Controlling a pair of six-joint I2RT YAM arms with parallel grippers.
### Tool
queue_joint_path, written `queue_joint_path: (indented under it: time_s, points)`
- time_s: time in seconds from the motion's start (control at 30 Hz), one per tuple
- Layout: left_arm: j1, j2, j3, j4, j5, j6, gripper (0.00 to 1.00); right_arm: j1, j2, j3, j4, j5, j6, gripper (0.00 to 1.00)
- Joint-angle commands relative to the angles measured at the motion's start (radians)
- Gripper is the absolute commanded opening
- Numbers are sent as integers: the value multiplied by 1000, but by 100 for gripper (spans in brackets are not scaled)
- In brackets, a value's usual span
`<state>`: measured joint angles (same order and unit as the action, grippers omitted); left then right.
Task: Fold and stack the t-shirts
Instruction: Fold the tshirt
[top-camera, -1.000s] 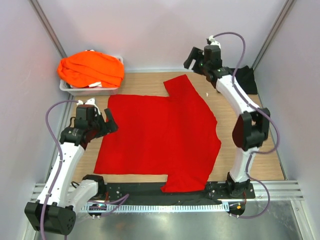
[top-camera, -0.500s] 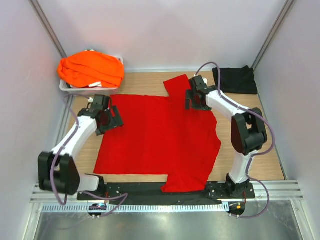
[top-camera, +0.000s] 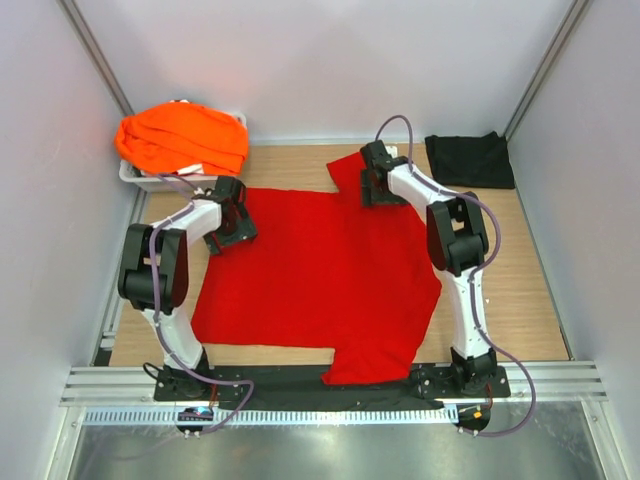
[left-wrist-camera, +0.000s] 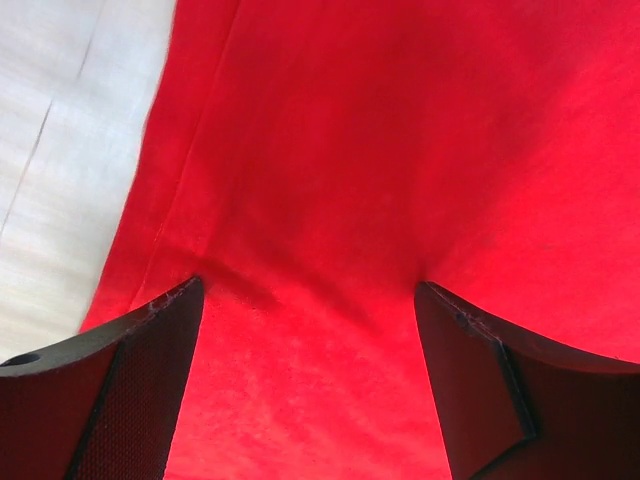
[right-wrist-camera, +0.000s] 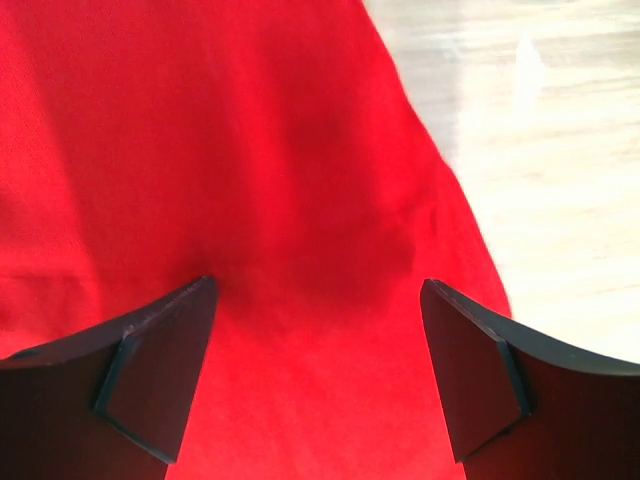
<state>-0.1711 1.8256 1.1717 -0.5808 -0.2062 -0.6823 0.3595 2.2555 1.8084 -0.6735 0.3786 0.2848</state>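
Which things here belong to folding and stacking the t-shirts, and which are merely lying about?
Belong to the job: red t-shirt; black t-shirt; orange t-shirts; left end effector and right end effector, both open at the red cloth.
Just there: grey tray under the orange pile; table.

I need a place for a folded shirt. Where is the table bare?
The table is bare right of the red t-shirt, nearer than the black t-shirt, and in a strip behind the red one. The grey tray of orange t-shirts crowds the far left.
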Motion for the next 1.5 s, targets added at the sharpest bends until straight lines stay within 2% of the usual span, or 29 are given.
queue_joint_path:
  time_s: [0.0,0.33,0.5,0.63,0.77,0.93,0.97,1.0,1.07,1.1,1.13,1.17,1.2,1.27,1.3,1.37,1.4,1.47]
  points:
    - [-4,61,65,68,-48,-16,86,-16,140,86,-49,54,-19,90]
    - [-4,179,212,70,-65,-2,85,-79,364,445,-115,22,-38,91]
    - [-4,167,262,49,-59,3,85,-99,382,539,-120,-27,-53,92]
    - [-30,77,255,29,-59,4,86,-97,277,491,-66,-110,-59,91]
    - [-64,-46,247,-20,-87,20,91,-93,90,390,-8,-139,-52,93]
    - [-96,-218,224,-95,-81,17,93,-91,-84,369,-107,-142,-38,94]
    - [-108,-245,203,-105,-84,20,93,-91,-121,344,-126,-139,-23,93]
    - [-123,-282,186,-111,-93,20,92,-90,-163,251,-136,-135,-16,93]
    - [-182,-385,120,-119,-105,23,92,-87,-325,105,-120,-119,-1,93]
    - [-206,-417,94,-119,-105,23,91,-88,-383,-58,-107,-118,35,93]
    - [-261,-486,63,-119,-99,14,91,-88,-518,-143,-86,-122,53,93]
    - [-293,-517,10,-117,-96,6,89,-87,-581,-229,-71,-151,82,93]
    - [-330,-547,-25,-116,-94,-3,89,-85,-659,-397,-52,-179,103,93]
    - [-462,-638,-122,-94,-101,-35,87,-76,-851,-551,3,-240,164,93]
    - [-569,-667,-153,-84,-104,-48,86,-71,-904,-666,11,-247,207,93]
    - [-680,-713,-211,-27,-114,-72,83,-60,-1046,-786,6,-254,240,93]
    - [-788,-716,-246,7,-117,-77,81,-60,-1082,-813,-6,-256,252,93]
    - [-904,-697,-274,41,-159,-74,78,-56,-1177,-854,-24,-245,281,93]
